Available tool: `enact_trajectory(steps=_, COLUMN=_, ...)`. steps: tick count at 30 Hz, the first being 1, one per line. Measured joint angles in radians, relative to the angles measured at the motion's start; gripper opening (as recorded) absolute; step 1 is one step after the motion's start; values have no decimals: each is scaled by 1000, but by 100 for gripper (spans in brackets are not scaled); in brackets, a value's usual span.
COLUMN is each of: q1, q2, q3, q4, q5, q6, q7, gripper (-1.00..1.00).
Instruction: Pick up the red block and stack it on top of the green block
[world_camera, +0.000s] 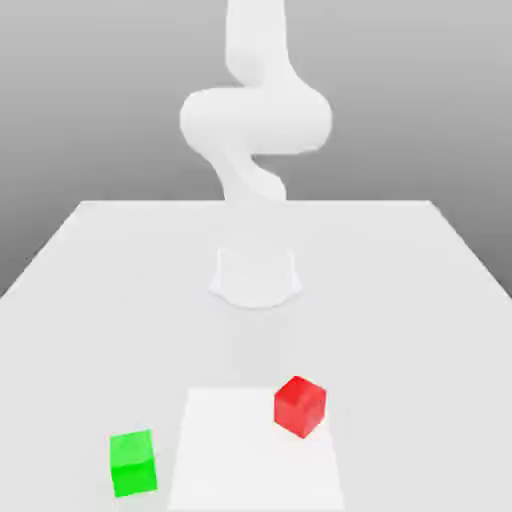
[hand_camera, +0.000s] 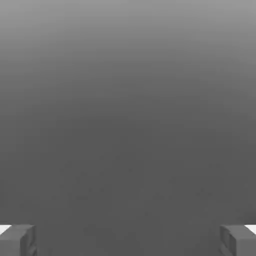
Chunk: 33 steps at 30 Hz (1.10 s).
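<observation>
The red block (world_camera: 300, 406) is sitting on the white table (world_camera: 90, 290), toward the near edge and a little to the exterior view's right of the middle, turned so that one corner is facing the camera. It is resting on a brighter white rectangular patch (world_camera: 240, 450) of the tabletop, close to that patch's far corner on the exterior view's right. The green block (world_camera: 133, 463) is lying on the plain table surface to the exterior view's left of the patch, nearer the front edge than the red block, and the two cubes are standing well apart, with nothing on top of either. The white arm (world_camera: 255, 120) is rising from its round base (world_camera: 256, 275) at the middle of the table and curving up out of the picture. In the hand view, the gripper (hand_camera: 128, 240) is holding its two grey fingertips (hand_camera: 17, 240) spread wide with nothing between them, in front of a plain grey backdrop.
</observation>
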<state>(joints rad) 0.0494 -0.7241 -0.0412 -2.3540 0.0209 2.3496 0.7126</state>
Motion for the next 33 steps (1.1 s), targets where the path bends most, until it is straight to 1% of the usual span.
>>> enact_trajectory(steps=6, q1=125, q2=219, q3=-86, q4=-145, q5=54, q6=135, q7=-240, gripper=0)
enact_trajectory(steps=12, q1=224, q2=442, q3=-123, q4=-290, q5=84, q6=273, q7=-464, gripper=0)
enact_trajectory(steps=15, q1=249, q2=557, q3=-118, q4=-366, q5=73, q6=347, q7=-564, gripper=0)
enact_trajectory(steps=19, q1=258, q2=682, q3=-108, q4=-455, q5=-8, q6=440, q7=-631, gripper=0)
enact_trajectory(steps=22, q1=263, q2=750, q3=-106, q4=-458, q5=-10, q6=496, q7=-651, gripper=0)
enact_trajectory(steps=26, q1=250, q2=841, q3=-83, q4=-445, q5=36, q6=574, q7=-689, gripper=0)
enact_trajectory(steps=30, q1=212, q2=938, q3=-33, q4=-435, q5=85, q6=655, q7=-722, gripper=0)
enact_trajectory(steps=31, q1=204, q2=954, q3=-23, q4=-434, q5=92, q6=668, q7=-727, gripper=-100)
enact_trajectory(steps=33, q1=204, q2=954, q3=-23, q4=-434, q5=92, q6=668, q7=-726, gripper=-100)
